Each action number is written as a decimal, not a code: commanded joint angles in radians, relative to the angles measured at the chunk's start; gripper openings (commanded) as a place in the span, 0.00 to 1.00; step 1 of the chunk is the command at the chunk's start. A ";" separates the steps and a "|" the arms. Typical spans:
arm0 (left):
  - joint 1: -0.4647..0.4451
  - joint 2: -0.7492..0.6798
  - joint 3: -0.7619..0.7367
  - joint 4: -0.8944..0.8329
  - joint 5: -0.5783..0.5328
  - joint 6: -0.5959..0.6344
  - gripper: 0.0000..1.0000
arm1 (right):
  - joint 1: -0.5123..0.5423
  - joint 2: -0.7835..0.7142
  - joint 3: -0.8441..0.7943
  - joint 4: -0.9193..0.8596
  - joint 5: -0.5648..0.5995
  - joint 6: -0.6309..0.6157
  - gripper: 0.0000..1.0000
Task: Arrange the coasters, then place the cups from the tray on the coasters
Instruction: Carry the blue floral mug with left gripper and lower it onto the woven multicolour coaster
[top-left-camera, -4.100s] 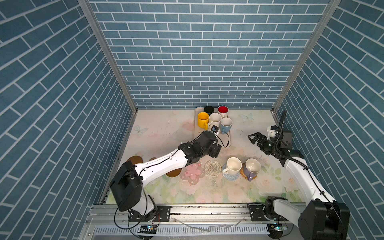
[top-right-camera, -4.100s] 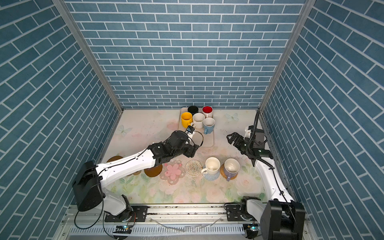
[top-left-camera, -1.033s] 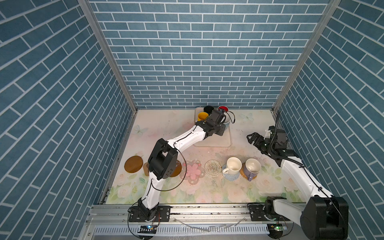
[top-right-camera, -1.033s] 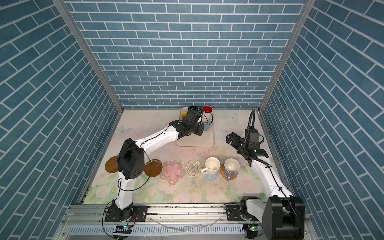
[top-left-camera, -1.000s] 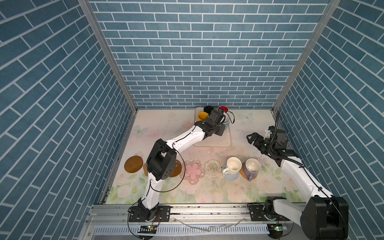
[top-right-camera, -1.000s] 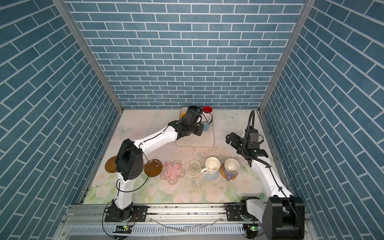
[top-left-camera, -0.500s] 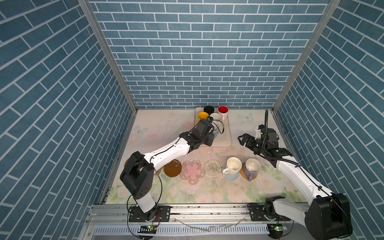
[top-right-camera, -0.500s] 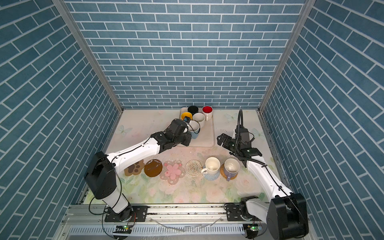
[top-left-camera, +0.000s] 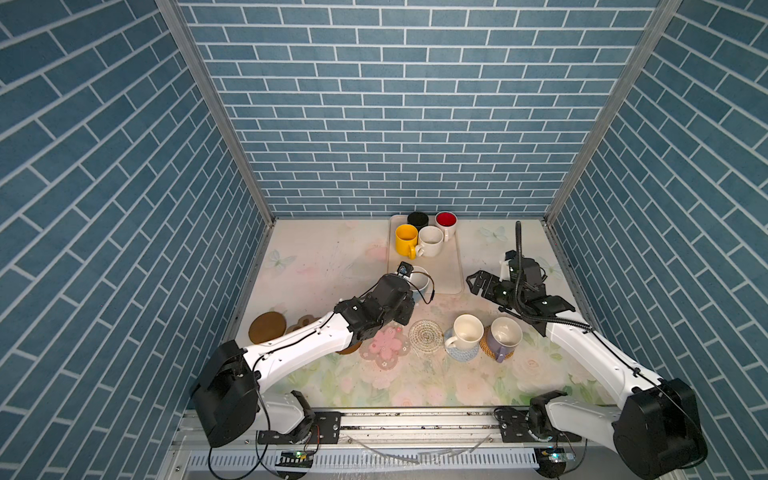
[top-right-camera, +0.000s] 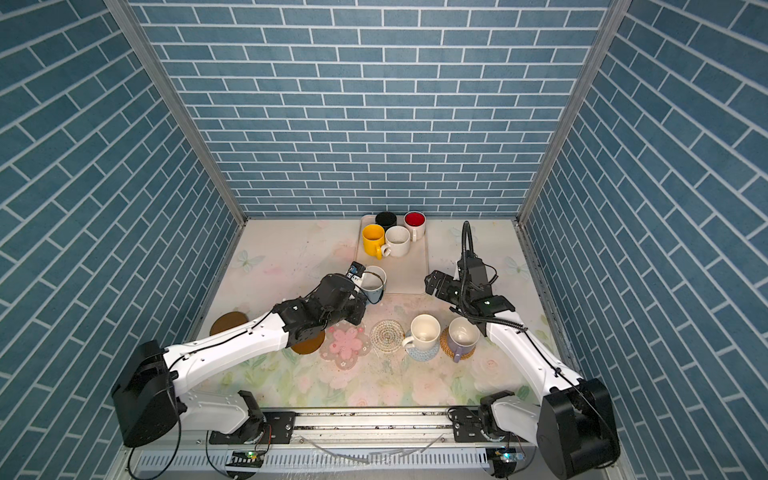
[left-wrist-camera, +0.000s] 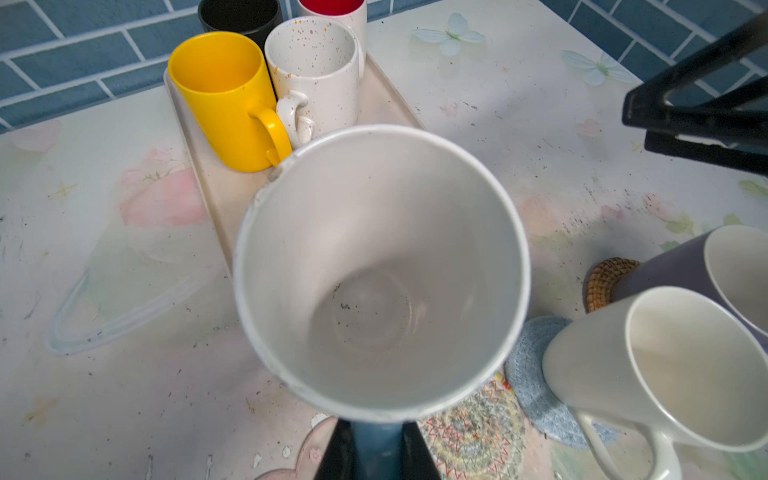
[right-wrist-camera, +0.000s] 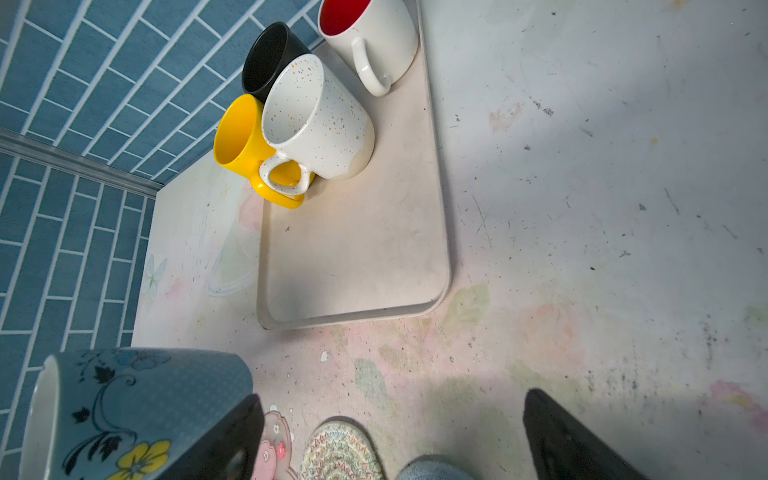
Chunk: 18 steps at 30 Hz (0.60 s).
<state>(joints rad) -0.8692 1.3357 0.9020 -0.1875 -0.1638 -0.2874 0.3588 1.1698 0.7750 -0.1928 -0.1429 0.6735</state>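
My left gripper (left-wrist-camera: 377, 434) is shut on the handle of the light blue cup (top-left-camera: 418, 279) (top-right-camera: 373, 283), which hangs upright over the near left corner of the tray (top-left-camera: 448, 266). Yellow (top-left-camera: 405, 241), black (top-left-camera: 417, 217), red-lined (top-left-camera: 446, 220) and speckled cream (top-left-camera: 431, 242) cups stand at the tray's far end. In front lie the coasters: a brown disc (top-left-camera: 268, 327), the pink flower (top-left-camera: 386, 348) and a white woven round (top-left-camera: 426, 336). A cream cup (top-left-camera: 466, 330) and a lavender cup (top-left-camera: 505, 338) stand on woven coasters. My right gripper (top-left-camera: 478, 283) (right-wrist-camera: 390, 409) hangs open and holds nothing, right of the tray.
Blue brick walls close in the table on three sides. The left arm (top-left-camera: 307, 345) lies across the paw coaster and a second brown disc. The near half of the tray (right-wrist-camera: 357, 266) is bare.
The left arm has drawn back from the cups at the tray's far end, carrying the light blue cup toward the front. The right gripper has shifted slightly left and stays open.
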 joint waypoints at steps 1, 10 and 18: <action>-0.021 -0.044 -0.028 0.081 -0.038 -0.028 0.00 | 0.012 0.001 0.007 0.019 0.026 0.000 0.98; -0.095 -0.052 -0.109 0.143 -0.059 -0.044 0.00 | 0.026 -0.022 -0.021 0.016 0.041 -0.005 0.97; -0.124 -0.035 -0.138 0.176 -0.045 -0.051 0.00 | 0.032 -0.028 -0.055 0.027 0.049 0.000 0.97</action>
<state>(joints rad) -0.9756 1.3163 0.7601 -0.0998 -0.1944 -0.3298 0.3836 1.1648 0.7475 -0.1860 -0.1150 0.6735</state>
